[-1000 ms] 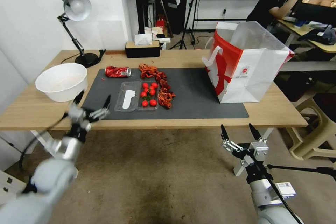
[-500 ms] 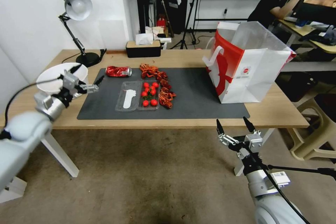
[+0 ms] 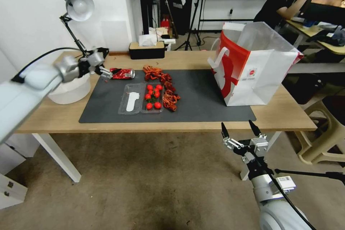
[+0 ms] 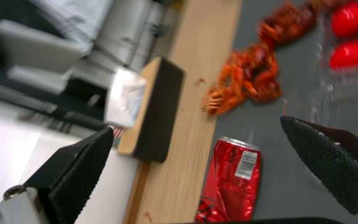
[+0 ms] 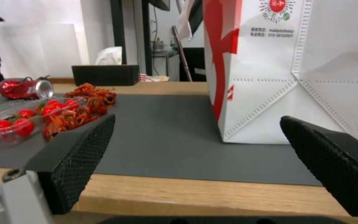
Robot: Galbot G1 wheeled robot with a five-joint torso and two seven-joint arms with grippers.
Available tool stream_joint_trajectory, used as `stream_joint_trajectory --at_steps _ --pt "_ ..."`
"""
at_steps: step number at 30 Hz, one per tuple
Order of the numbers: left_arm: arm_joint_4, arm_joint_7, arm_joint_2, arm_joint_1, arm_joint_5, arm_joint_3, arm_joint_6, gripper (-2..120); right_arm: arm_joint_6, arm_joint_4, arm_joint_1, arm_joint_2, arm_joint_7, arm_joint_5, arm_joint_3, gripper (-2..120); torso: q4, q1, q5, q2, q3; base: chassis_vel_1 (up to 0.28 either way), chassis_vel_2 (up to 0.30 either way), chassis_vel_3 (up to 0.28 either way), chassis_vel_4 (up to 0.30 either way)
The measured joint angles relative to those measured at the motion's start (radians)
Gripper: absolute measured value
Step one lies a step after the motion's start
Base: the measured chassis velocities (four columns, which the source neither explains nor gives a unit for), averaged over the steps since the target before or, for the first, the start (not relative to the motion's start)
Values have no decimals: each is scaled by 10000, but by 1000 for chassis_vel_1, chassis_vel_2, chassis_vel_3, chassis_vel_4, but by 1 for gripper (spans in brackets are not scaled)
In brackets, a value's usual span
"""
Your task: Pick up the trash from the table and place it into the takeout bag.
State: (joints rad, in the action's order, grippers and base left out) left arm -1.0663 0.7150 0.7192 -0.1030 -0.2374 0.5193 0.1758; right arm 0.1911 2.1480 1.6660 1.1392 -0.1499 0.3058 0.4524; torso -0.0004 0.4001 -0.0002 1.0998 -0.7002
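Note:
A crushed red can (image 3: 122, 73) lies at the mat's back left corner. My left gripper (image 3: 103, 64) hovers open just to its left. In the left wrist view the can (image 4: 231, 183) lies ahead of the spread left gripper (image 4: 195, 127), untouched. Orange-red crayfish shells (image 3: 165, 86) and a clear plastic tray (image 3: 133, 101) holding red tomatoes sit mid-mat. The white and red takeout bag (image 3: 251, 68) stands upright and open at the table's right. My right gripper (image 3: 240, 131) hangs open just in front of the table's (image 3: 287, 115) front edge, facing the bag (image 5: 303, 62) with nothing in the right gripper (image 5: 197, 120).
A large white basin (image 3: 70, 91) stands at the table's left, partly behind my left arm. A desk lamp (image 3: 77, 7) and a black tissue box (image 3: 146, 50) stand along the back edge. A beige stool (image 3: 323, 133) is at the right. A person sits behind the bag.
My left arm has swung from the table's front left, over the basin, to the red can at the back of the mat. The right gripper has barely shifted.

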Motion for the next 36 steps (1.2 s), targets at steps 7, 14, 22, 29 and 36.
stream_joint_trajectory --at_steps 7,14,22,29,36 --pt "2625 1876 1727 -1676 1863 659 769 100 45 -7 55 -6 -5 25 115 100 5 0 3 1 1 0 0 0 0" --pt "3311 2537 2409 -1993 2228 1030 627 100 95 -117 -3 -23 -13 68 144 100 5 -1 3 1 1 0 0 0 0" --pt "4227 2136 3064 -1864 2313 1274 270 100 111 -256 -160 -20 -17 98 87 100 3 -1 2 1 1 0 0 0 0" --pt "4952 1922 3423 -1836 2861 1245 227 100 149 -272 -119 -26 -18 105 85 100 4 -1 1 1 2 0 0 0 0" --pt "5276 2023 3596 -1983 3246 1339 225 98 161 -269 -104 -29 -20 115 95 100 3 -1 1 3 3 0 0 0 0"
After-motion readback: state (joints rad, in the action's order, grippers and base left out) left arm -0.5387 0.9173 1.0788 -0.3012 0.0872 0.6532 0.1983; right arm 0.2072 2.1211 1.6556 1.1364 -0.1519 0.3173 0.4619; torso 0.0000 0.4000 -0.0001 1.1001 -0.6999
